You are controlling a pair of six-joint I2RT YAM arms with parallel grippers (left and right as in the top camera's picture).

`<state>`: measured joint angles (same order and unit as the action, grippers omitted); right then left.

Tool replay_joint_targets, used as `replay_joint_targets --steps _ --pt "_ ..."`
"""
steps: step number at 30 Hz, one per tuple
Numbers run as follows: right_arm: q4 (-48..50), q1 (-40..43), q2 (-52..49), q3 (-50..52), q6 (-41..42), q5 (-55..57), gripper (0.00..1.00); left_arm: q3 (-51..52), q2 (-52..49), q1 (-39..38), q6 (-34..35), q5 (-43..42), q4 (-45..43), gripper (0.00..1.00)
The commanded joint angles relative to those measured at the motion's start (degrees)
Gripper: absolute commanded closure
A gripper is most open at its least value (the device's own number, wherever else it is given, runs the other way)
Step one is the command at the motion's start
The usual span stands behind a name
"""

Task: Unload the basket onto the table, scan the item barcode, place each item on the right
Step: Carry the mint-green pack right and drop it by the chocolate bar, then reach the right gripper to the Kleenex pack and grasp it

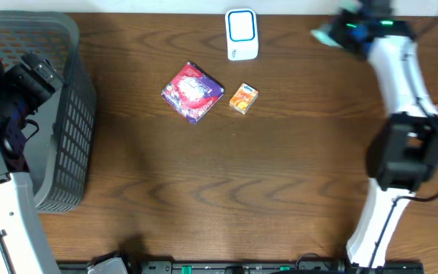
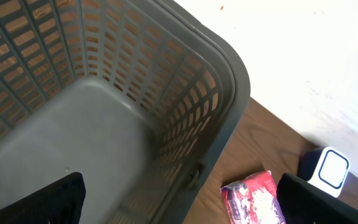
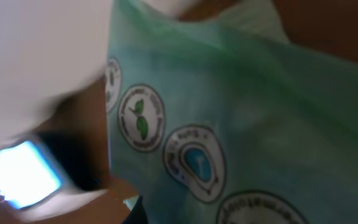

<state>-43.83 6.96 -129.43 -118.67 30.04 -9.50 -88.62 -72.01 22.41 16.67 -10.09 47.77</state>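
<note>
On the table (image 1: 280, 175), the left fingers (image 2: 328, 202) stand spread over the grey basket (image 1: 67, 114) at the left, well away from the work. At the far right, the right fingers (image 1: 343, 30) pinch a pale green packet (image 3: 241, 124) just right of the white scanner (image 1: 242, 34). The packet is soft film with round printed emblems, and no barcode shows.

No legible text; green packet (image 3: 241, 124) bears round emblems, one with leaf, lettering blurred
</note>
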Motion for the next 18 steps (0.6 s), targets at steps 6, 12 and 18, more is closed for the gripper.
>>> replay_joint_targets --steps 6,12,18 --pt "-13.29 12.81 -2.6 0.04 -6.97 18.03 0.28 -0.33 -0.22 0.17 0.09 0.72 0.0 0.02" --pt "-17.09 18.56 -3.72 0.2 -7.06 8.85 0.01 -0.33 -0.22 0.17 0.09 0.72 -0.02 0.02" --pt "-17.38 17.53 -3.67 0.2 -11.78 -8.11 0.01 -0.33 -0.22 0.17 0.09 0.72 -0.02 0.02"
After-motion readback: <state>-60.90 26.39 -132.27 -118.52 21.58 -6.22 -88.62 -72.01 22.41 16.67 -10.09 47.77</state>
